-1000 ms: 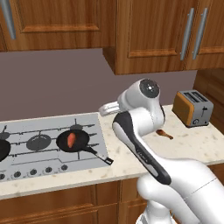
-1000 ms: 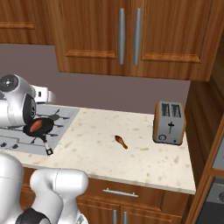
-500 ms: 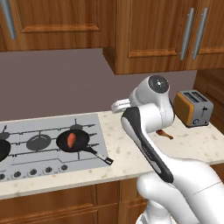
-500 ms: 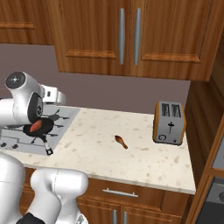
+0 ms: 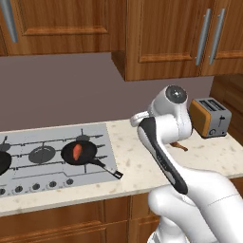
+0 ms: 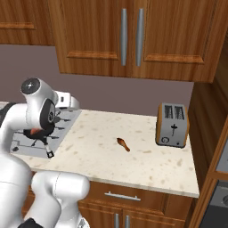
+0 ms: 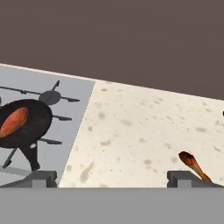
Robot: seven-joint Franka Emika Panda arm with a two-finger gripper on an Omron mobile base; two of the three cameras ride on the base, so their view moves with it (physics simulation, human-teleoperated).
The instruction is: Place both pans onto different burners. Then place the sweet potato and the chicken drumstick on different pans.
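Claw (image 7: 113, 177): the two dark finger tips stand wide apart at the bottom of the hand view, nothing between them, over bare speckled worktop (image 7: 144, 127).

Chicken drumstick (image 7: 193, 165): just beside the right-hand tip in the hand view, at about 4 o'clock of centre, lying on the worktop. In the right base view it (image 6: 123, 144) lies mid-worktop, at 9 o'clock from the toaster (image 6: 172, 125) and well apart from it. In the left base view only a bit of it (image 5: 179, 146) shows past the arm.

Pan with the sweet potato: at 9 o'clock in the hand view, pan (image 7: 24, 123) on a burner of the grey cooktop (image 7: 74, 94), sweet potato (image 7: 14, 120) lying in its bowl, handle running toward the front edge. Left base view: the same pan (image 5: 81, 153) on the rightmost front burner, sweet potato (image 5: 77, 151) inside, handle end reaching over the cooktop's edge at 4 o'clock.

Second pan (image 5: 4, 161): at the far left edge of the left base view, mostly cut off; it looks to sit on the cooktop, burner not clear.

Wooden cabinets (image 6: 129, 38) above.
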